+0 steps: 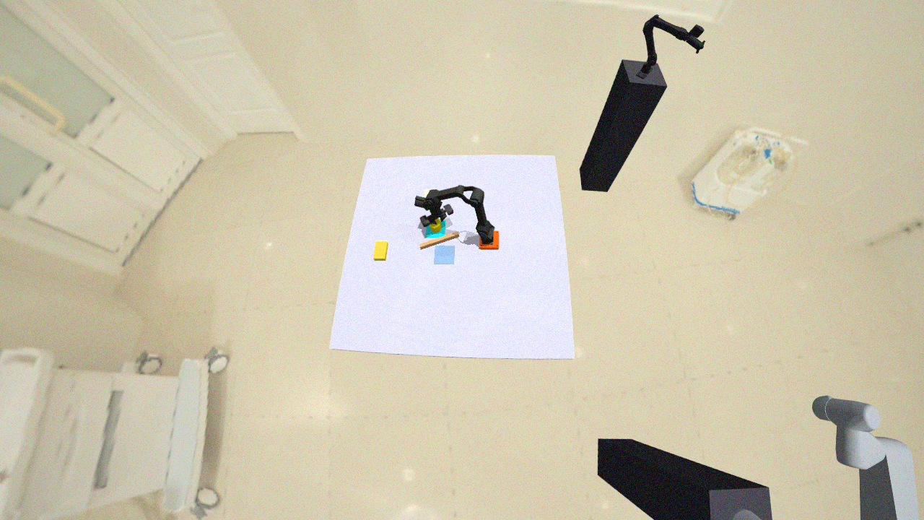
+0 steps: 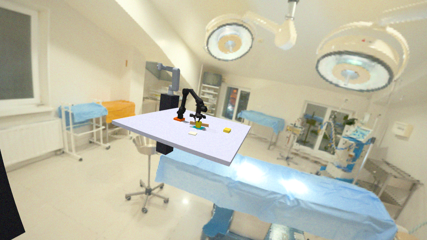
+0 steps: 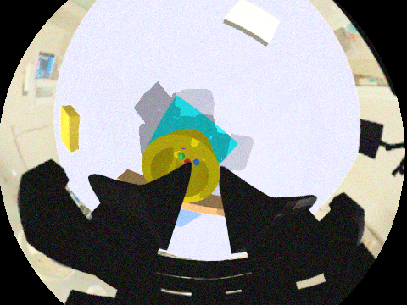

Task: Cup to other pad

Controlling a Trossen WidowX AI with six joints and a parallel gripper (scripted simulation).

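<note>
The yellow cup point(image 1: 437, 224) point(image 2: 198, 124) point(image 3: 164, 166) stands upright on the teal pad point(image 1: 429, 231) point(image 2: 196, 127) point(image 3: 198, 119). Small coloured marbles point(image 3: 188, 159) lie inside it. My gripper point(image 1: 434, 217) point(image 2: 197, 118) point(image 3: 205, 168) hangs just over the cup's near rim. Its fingers stand apart, one over the cup's mouth and one outside the wall, and they no longer pinch the wall. The light blue pad point(image 1: 443, 254) point(image 3: 183, 217) lies on the other side of a wooden bar point(image 1: 439, 240) point(image 2: 205, 124) point(image 3: 132, 178).
A yellow block point(image 1: 381, 250) point(image 2: 227, 130) point(image 3: 69, 128) lies off to one side. A white block point(image 2: 192, 133) point(image 3: 251, 20) lies beyond the teal pad. The arm's orange base point(image 1: 489, 243) point(image 2: 179, 119) stands on the pale table point(image 1: 452, 310) point(image 2: 167, 131).
</note>
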